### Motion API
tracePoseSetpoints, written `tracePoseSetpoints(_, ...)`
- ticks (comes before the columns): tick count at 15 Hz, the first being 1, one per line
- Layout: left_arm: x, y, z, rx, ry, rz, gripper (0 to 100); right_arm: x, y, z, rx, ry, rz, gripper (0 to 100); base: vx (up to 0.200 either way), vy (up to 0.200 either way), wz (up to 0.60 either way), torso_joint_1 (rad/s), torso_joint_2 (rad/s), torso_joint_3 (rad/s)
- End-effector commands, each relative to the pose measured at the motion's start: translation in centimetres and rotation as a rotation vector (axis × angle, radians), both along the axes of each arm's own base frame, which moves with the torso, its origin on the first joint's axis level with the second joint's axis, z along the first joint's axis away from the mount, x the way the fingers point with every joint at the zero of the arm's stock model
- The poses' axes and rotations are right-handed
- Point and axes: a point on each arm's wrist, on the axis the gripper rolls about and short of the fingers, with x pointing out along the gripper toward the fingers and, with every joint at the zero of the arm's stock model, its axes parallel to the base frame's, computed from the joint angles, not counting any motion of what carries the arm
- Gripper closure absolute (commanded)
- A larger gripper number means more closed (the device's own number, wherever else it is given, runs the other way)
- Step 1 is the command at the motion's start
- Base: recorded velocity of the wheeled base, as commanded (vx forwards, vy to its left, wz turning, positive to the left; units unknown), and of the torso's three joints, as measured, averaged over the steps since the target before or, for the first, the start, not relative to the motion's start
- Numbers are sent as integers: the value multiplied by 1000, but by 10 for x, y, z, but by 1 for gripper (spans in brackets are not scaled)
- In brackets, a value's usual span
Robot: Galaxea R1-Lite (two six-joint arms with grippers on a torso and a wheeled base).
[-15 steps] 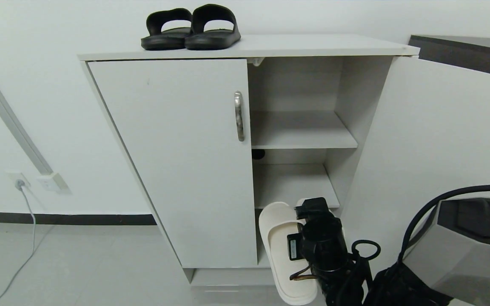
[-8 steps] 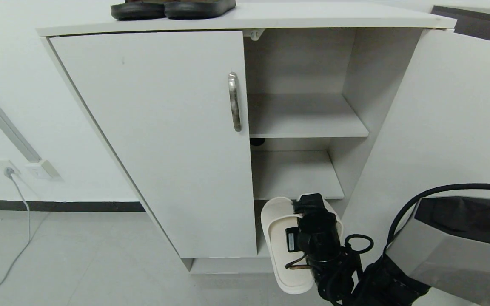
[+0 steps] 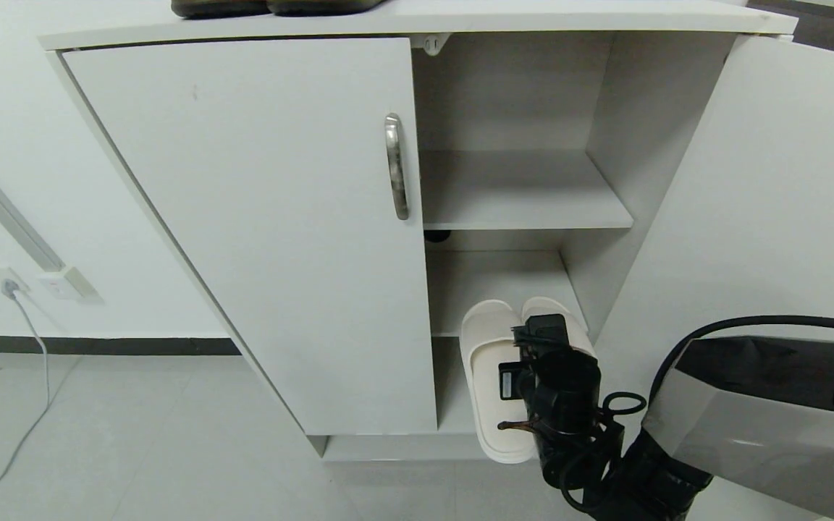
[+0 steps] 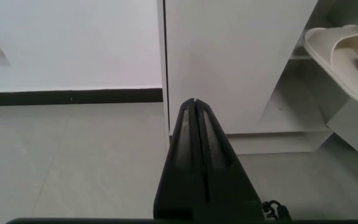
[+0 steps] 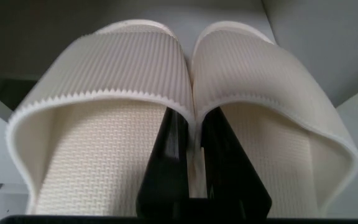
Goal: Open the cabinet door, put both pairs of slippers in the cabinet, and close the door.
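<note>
- Cabinet [image 3: 417, 18]: stands against a white wall. The left door [image 3: 265, 217] is closed and its metal handle [image 3: 396, 166] is upright at the inner edge. The right door [image 3: 772, 195] is swung wide open.
- Interior: the upper shelf [image 3: 518, 192] and the lower shelf [image 3: 496, 289] are both bare.
- White slippers [image 3: 493, 376]: the pair is side by side with soles down, in the open right half of the cabinet. The toes reach over the front edge of the lower shelf and the heels project out in front of the cabinet. I cannot tell whether the soles touch the shelf.
- Right gripper [image 3: 544, 329]: it sits above the pair. In the right wrist view, one finger goes under each strap and the fingers [image 5: 173, 155] are closed, pinching the straps' adjoining inner edges between them.
- Black slippers [image 3: 272, 6]: they are on the cabinet top, above the closed left door. They are cut off by the upper edge of the head view.
- Left gripper [image 4: 194, 109]: the fingers are pressed together with nothing between them. It is low over the grey floor [image 4: 73, 155], in front of the closed door and well apart from the white pair.
- Surroundings: a wall socket [image 3: 4, 278] with a cable [image 3: 33, 405] running down to the floor, left of the cabinet.
</note>
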Motion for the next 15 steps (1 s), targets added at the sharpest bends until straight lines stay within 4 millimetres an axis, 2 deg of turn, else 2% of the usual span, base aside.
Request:
tracePoseSetpoints(1,0,0,0,0,3,0,100,1,-1,-6,-14,14,-3,100,0,0,0,0,0,0)
tracePoseSetpoints(9,0,0,0,0,2,0,100,0,-2,-7,-14,17,-1,100,0,0,0,0,0,0)
tracePoseSetpoints(15,0,0,0,0,2,0,100,1,-3,-7,-15,18,-4,100,200,0,0,1,3,-1)
